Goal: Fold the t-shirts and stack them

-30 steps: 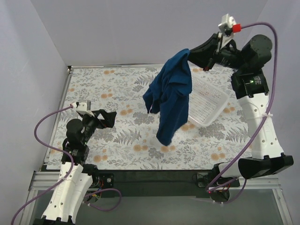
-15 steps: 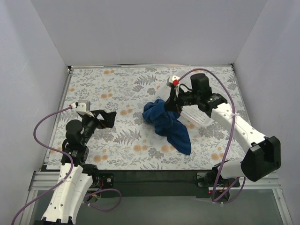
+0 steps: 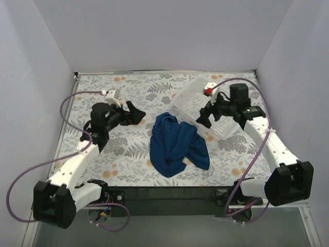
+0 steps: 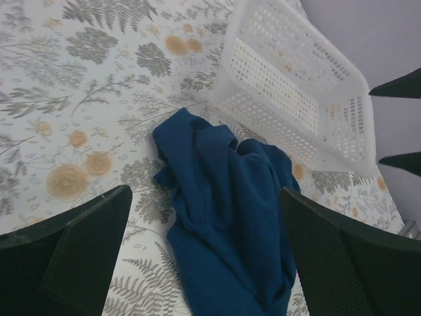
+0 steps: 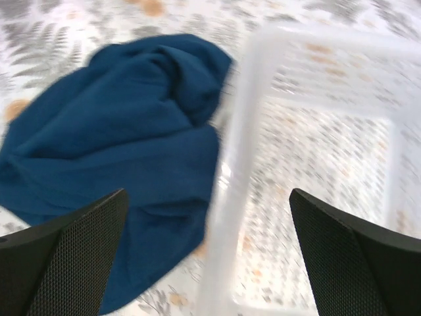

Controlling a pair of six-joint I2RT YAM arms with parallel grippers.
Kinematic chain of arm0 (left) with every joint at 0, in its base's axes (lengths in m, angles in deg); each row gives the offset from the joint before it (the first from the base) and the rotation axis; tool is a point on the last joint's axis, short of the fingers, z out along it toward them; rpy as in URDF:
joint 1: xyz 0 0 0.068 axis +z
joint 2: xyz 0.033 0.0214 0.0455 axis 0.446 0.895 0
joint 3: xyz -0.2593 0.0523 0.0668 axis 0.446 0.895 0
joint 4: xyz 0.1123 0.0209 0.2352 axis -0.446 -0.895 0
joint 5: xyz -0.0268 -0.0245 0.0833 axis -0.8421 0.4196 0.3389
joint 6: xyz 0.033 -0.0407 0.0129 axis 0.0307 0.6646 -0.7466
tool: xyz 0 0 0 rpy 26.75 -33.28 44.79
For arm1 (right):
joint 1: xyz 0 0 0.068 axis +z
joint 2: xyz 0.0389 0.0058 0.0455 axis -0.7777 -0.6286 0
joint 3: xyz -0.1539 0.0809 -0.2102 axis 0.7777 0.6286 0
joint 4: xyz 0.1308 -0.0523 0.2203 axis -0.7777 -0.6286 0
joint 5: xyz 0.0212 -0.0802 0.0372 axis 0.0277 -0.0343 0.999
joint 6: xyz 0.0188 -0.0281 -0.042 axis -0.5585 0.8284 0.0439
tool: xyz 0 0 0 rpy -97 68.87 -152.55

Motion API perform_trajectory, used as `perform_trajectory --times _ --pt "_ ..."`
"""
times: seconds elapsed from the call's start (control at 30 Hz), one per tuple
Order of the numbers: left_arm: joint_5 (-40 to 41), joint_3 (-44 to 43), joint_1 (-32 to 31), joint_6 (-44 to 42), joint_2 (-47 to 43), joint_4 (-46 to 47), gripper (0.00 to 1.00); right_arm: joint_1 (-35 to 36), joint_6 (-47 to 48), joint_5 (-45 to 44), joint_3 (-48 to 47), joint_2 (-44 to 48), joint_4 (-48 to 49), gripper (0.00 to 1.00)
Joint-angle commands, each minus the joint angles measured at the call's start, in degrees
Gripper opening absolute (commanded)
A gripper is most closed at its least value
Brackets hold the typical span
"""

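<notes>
Navy blue t-shirt [image 3: 177, 145]: 1 crumpled heap, unfolded, deep creases, sleeves lost in the folds. It lies on the floral bench [image 3: 128, 157], centre-front, between the 2 arms, its far right edge just beside the white lattice basket [image 3: 191, 95].

Left arm reaches forward and inward. The left tool [image 3: 137, 114] is spread wide, gripping nothing, aimed at the shirt.

Right arm bends over the basket. The right tool [image 3: 204, 119] is spread wide, gripping nothing, near the basket rim.

Crumpled t-shirt [image 3: 177, 144], basket [image 3: 191, 98] on table [image 3: 128, 160]
</notes>
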Motion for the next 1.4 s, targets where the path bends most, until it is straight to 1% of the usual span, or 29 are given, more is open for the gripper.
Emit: perform_trajectory --times 0.0,0.03,0.07,0.1,0.13,0.17,0.2,0.23,0.27,0.3,0.37,0.4,0.43,0.57,0.6,0.67,0.73,0.77,0.87,0.9,1.0,1.03,1.13,1.2,1.23,1.27,1.3,1.33,1.37 --pt "2.88 -9.57 -6.81 1.18 11.56 1.35 0.87 -8.11 0.49 3.89 4.14 6.28 -0.27 0.98" --pt "5.06 -12.2 -8.13 1.18 15.54 0.38 0.86 -10.39 0.31 4.97 7.99 7.25 0.08 0.98" --pt "6.21 -18.67 -10.23 0.92 19.06 -1.54 0.86 -11.2 -0.38 6.28 9.77 8.22 0.61 0.97" --pt "7.62 -21.78 -11.03 0.48 26.14 -3.21 0.85 -12.16 -0.3 8.99 11.7 10.32 1.92 0.97" --pt "8.76 -25.46 -12.0 -0.57 29.61 -4.54 0.85 -13.48 -0.22 10.24 13.29 11.38 2.45 0.97" --pt "10.86 -32.02 -13.31 -1.19 32.78 -7.25 0.85 -14.01 -0.04 11.12 16.0 12.35 2.72 0.97" --pt "11.58 -36.18 -13.67 -2.33 40.03 -8.93 0.84 -14.63 0.39 13.04 17.24 13.93 3.16 0.97" --pt "11.85 -39.88 -14.2 -4.86 43.23 -10.68 0.83 -16.03 0.66 14.19 18.39 14.64 3.51 0.97" --pt "12.11 -47.48 -15.07 -6.28 46.92 -14.01 0.82 -17.08 0.84 15.95 21.1 15.34 4.21 0.97" --pt "12.81 -50.78 -15.52 -7.42 52.79 -15.43 0.81 -19.53 1.97 19.53 21.82 16.92 4.48 0.97" --pt "13.17 -57.63 -16.48 -10.94 58.36 -19.38 0.81 -21.04 2.16 20.79 22.0 18.51 4.48 0.96" --pt "13.43 -63.23 -16.66 -11.56 60.65 -20.45 0.8 -22.44 2.16 22.02 22.26 20.17 4.48 0.97" --pt "13.17 -66.51 -16.75 -13.04 65.45 -21.41 0.8 -23.15 2.16 22.72 22.44 20.79 4.57 0.97" --pt "10.19 -80.49 -18.07 -16.82 76.11 -27.2 0.8 -25.88 1.72 24.49 22.88 22.9 4.57 0.97" --pt "9.4 -86.35 -18.33 -17.27 78.05 -28.27 0.8 -26.32 1.63 24.49 22.8 23.0 4.57 0.97" --pt "8.78 -90.87 -19.3 -19.02 82.79 -30.55 0.79 -27.03 1.19 24.49 22.62 23.0 4.65 0.97" --pt "8.86 -91.69 -20.0 -19.74 83.87 -30.22 0.77 -27.29 1.1 24.49 22.44 22.91 4.57 0.97" --pt "8.95 -91.51 -20.18 -20.09 84.31 -29.6 0.71 -27.29 1.02 24.49 22.44 23.0 4.57 0.97" --pt "9.92 -91.59 -20.88 -21.76 85.28 -30.04 0.48 -27.55 0.84 24.49 22.27 22.73 4.57 0.97" --pt "10.35 -91.59 -20.97 -22.46 85.54 -30.04 0.35 -27.64 0.75 24.49 22.18 22.73 4.57 0.97" --pt "11.15 -91.59 -21.5 -23.08 85.11 -29.69 0.13 -27.99 0.75 24.49 22.18 22.47 4.48 0.97" --pt "11.32 -91.59 -21.59 -23.08 84.84 -29.51 0.09 -28.17 0.66 24.49 22.27 22.47 4.57 0.97" --pt "12.55 -90.45 -21.67 -22.03 82.22 -28.11 0.0 -28.7 0.57 24.58 22.27 22.38 4.57 0.97" --pt "14.31 -86.78 -21.59 -20.98 79.58 -25.74 0.0 -29.13 0.49 24.58 22.35 22.38 4.57 0.97" --pt "14.92 -84.76 -21.33 -19.66 76.0 -24.51 0.0 -29.22 0.49 24.58 22.35 22.38 4.57 0.97" --pt "15.36 -82.47 -21.24 -18.69 73.44 -21.28 0.0 -29.31 0.49 24.66 22.35 22.38 4.57 0.97" --pt "16.06 -76.45 -20.97 -17.64 70.89 -19.33 0.0 -29.49 0.4 24.58 22.35 22.38 4.57 0.97" --pt "16.68 -73.52 -20.36 -16.5 65.38 -17.14 0.0 -29.58 0.31 24.66 22.44 22.29 4.57 0.97" --pt "17.12 -70.18 -19.83 -13.44 62.89 -13.2 0.0 -29.75 0.31 24.67 22.44 22.29 4.57 0.97"
